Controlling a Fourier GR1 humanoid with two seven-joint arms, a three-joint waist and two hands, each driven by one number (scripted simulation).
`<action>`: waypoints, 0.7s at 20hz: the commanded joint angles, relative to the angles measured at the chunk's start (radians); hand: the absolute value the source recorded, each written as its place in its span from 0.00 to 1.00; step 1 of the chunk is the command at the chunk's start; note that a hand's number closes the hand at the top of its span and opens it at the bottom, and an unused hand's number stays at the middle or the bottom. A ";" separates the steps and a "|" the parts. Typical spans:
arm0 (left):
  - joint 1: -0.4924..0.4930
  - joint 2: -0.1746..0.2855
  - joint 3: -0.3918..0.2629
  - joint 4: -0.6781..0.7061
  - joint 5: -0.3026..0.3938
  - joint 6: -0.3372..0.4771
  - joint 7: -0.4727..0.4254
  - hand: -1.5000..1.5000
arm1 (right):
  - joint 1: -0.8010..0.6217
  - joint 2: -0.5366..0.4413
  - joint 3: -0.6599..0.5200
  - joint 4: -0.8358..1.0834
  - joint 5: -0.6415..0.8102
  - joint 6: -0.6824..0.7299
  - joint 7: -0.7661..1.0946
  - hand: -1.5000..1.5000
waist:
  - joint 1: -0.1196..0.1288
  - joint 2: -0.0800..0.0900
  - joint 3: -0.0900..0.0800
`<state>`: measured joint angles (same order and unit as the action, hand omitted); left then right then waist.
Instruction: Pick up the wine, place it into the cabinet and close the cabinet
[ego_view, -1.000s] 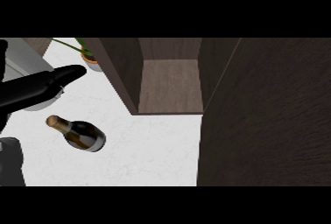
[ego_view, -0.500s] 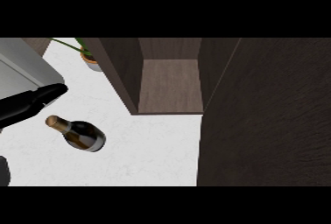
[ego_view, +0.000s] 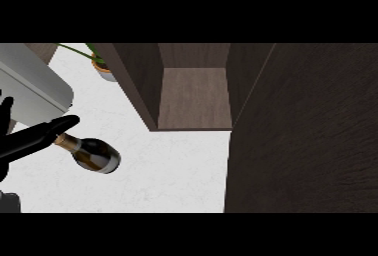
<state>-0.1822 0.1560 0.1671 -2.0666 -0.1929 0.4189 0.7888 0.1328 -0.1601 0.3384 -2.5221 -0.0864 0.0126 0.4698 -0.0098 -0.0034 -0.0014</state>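
One wine bottle (ego_view: 94, 154) lies outside the open cabinet (ego_view: 193, 95), left hand (ego_view: 29, 140) straight-fingered at its neck.

Upper left, I see a potted plant (ego_view: 105, 74) standing on the white counter (ego_view: 173, 175). Its thin green leaves reach up and left.

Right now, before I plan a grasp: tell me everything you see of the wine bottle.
The wine bottle lies on its side on the white counter, left of the open cabinet. Its body looks like dark glass, with gold foil on the neck. The neck points up-left, the base down-right. The left robot hand, fingers straight, covers the neck's tip; whether it touches cannot be told.
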 joint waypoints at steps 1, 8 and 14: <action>0.134 -0.061 -0.026 0.014 0.026 -0.009 -0.135 0.00 | 0.077 -0.024 0.005 -0.240 -0.053 0.003 0.070 0.00 | -0.002 -0.001 0.000; 0.161 -0.057 0.033 0.178 0.140 -0.080 -0.300 0.00 | 0.042 -0.027 0.001 -0.262 -0.053 -0.026 0.129 0.00 | -0.006 0.000 0.000; 0.157 -0.081 0.015 0.214 0.112 -0.062 -0.323 0.00 | 0.017 -0.007 0.021 -0.234 -0.023 -0.042 0.119 0.00 | 0.001 0.000 0.001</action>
<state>-0.0426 0.0889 0.1896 -1.8769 -0.0722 0.3536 0.4954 0.1241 -0.1630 0.3502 -2.5236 -0.0818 -0.0030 0.4772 -0.0132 -0.0033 -0.0009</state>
